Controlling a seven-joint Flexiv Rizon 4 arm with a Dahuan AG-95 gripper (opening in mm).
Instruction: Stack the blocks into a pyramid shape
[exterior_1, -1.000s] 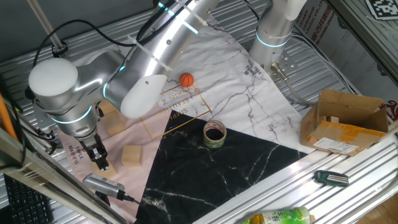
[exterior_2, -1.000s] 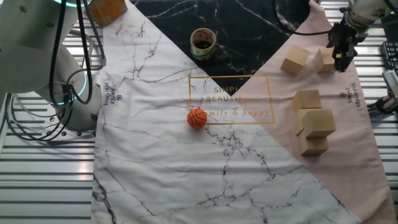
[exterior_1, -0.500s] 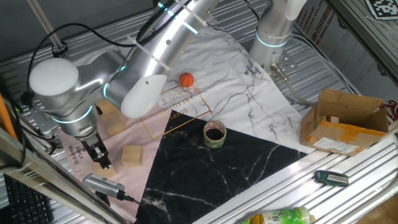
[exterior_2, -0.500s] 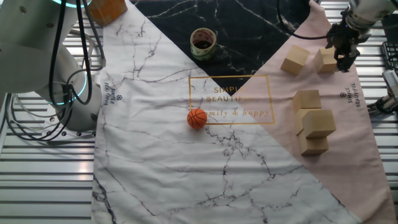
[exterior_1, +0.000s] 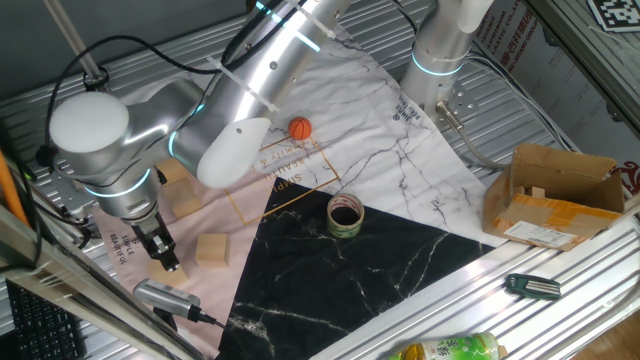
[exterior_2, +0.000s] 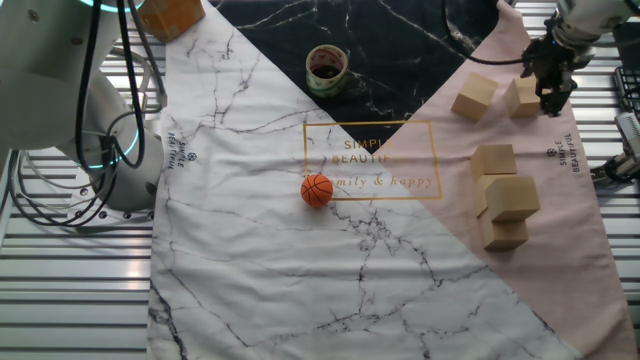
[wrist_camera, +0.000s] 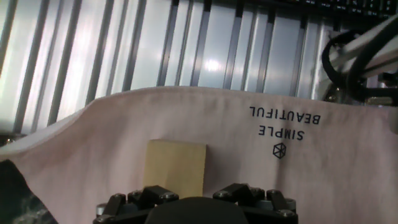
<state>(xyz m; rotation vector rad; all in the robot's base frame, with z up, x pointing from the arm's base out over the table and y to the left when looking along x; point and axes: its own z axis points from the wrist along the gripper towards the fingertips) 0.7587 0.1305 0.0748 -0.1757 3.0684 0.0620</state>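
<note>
The blocks (exterior_2: 510, 197) are plain pale-tan wooden cubes with sharp edges. In the other fixed view, four sit clustered on the pink part of the cloth (exterior_2: 250, 250) at the right, and two more lie farther back. The tool (exterior_2: 553, 97) hangs low at the right one of that pair (exterior_2: 521, 96); its fingers are spread, not pinching it. The cloth covers a ribbed metal desk (exterior_2: 70, 290), with an orange ball (exterior_2: 316, 190) and a tape roll (exterior_2: 326, 66) on it
</note>
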